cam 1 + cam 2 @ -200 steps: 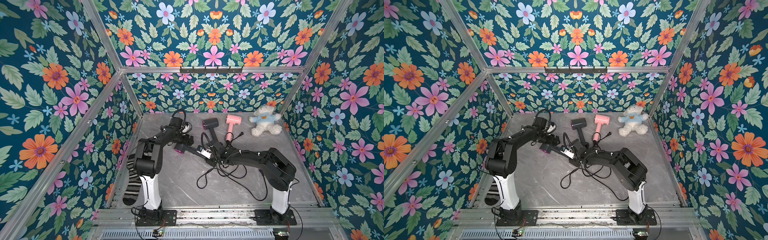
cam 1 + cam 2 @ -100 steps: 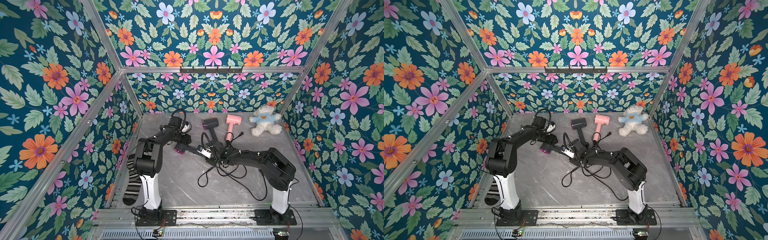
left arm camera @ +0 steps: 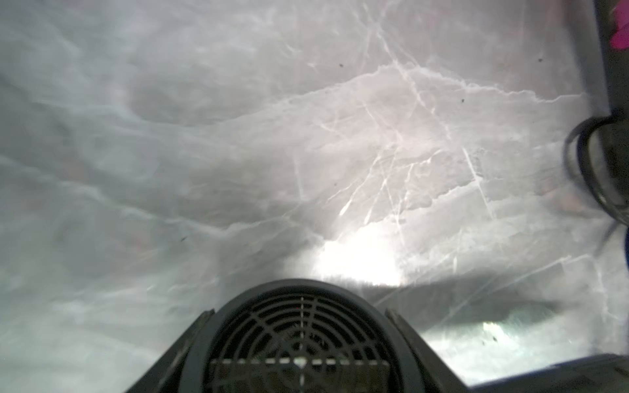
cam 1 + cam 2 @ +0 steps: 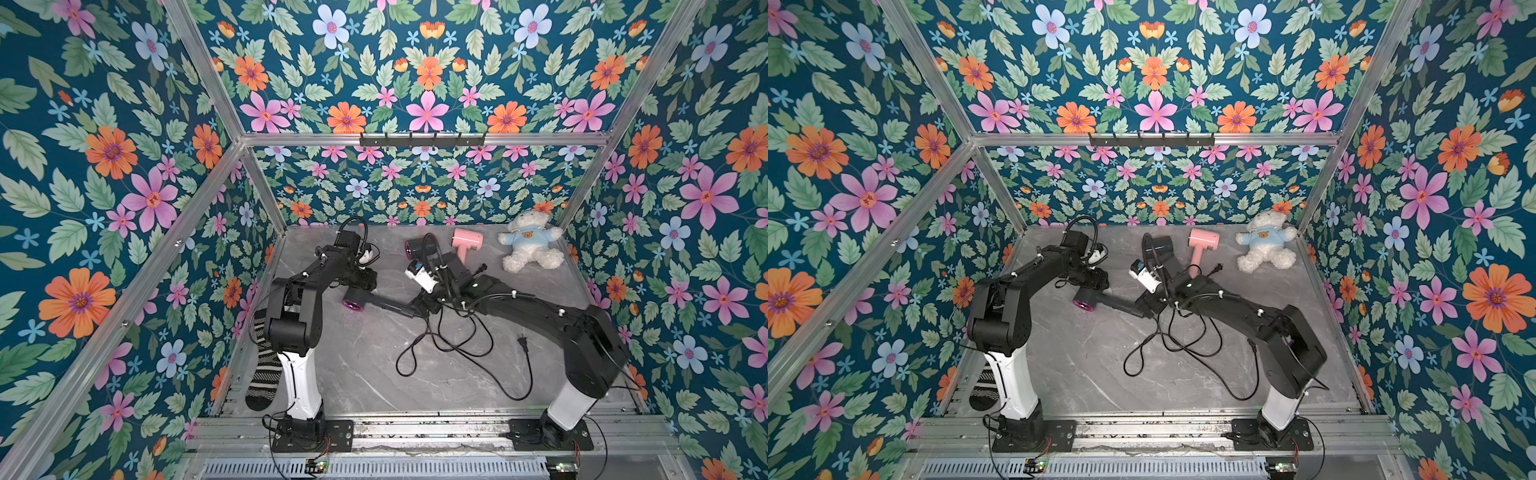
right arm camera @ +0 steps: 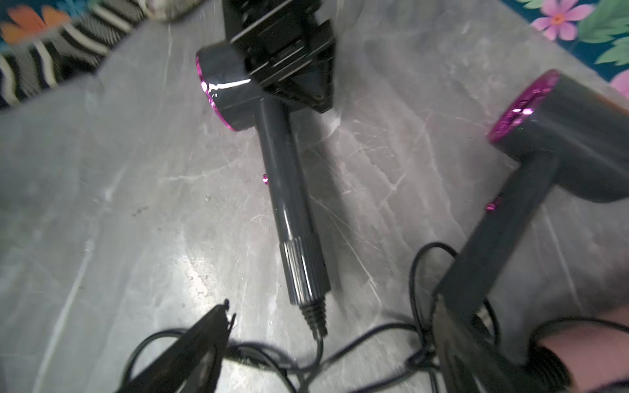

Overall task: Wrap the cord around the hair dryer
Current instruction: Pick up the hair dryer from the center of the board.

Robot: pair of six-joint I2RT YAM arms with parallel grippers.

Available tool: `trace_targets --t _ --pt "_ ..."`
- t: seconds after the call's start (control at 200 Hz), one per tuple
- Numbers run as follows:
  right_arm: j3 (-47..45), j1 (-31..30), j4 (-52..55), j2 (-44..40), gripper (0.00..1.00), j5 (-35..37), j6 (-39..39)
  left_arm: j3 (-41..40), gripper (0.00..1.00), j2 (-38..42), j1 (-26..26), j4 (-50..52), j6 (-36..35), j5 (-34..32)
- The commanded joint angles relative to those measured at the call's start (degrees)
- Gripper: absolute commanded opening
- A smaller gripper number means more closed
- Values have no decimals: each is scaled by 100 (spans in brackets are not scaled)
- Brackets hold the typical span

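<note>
Since the earlier frame, the left gripper (image 4: 362,282) has clamped onto the head of the hair dryer (image 4: 376,302), which lies flat on the table (image 4: 353,374). I read the right gripper (image 4: 420,308) as spread at the handle end, with the cord (image 5: 319,347) lying loose between its fingers.

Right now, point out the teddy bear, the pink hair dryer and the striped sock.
teddy bear (image 4: 527,238): in a top view, on its blue shirt.
pink hair dryer (image 4: 468,240): in a top view, on its barrel.
striped sock (image 4: 263,374): in a top view, on its middle stripes.
</note>
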State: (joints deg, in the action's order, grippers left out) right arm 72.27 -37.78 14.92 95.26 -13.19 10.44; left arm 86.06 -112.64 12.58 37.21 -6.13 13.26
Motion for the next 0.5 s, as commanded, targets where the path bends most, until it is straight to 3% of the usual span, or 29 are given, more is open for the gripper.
trace_targets --t 0.0,0.28,0.495 --pt "-34 411 844 -645 94 -857 -686 220 0 374 -87 695 82 -372" --pt "-542 728 1421 -1485 88 -915 -730 1292 0 1380 -663 1787 429 -924" --pt "-369 1035 1371 -894 62 -1080 -1636 1862 0 1793 -704 2260 557 -1326"
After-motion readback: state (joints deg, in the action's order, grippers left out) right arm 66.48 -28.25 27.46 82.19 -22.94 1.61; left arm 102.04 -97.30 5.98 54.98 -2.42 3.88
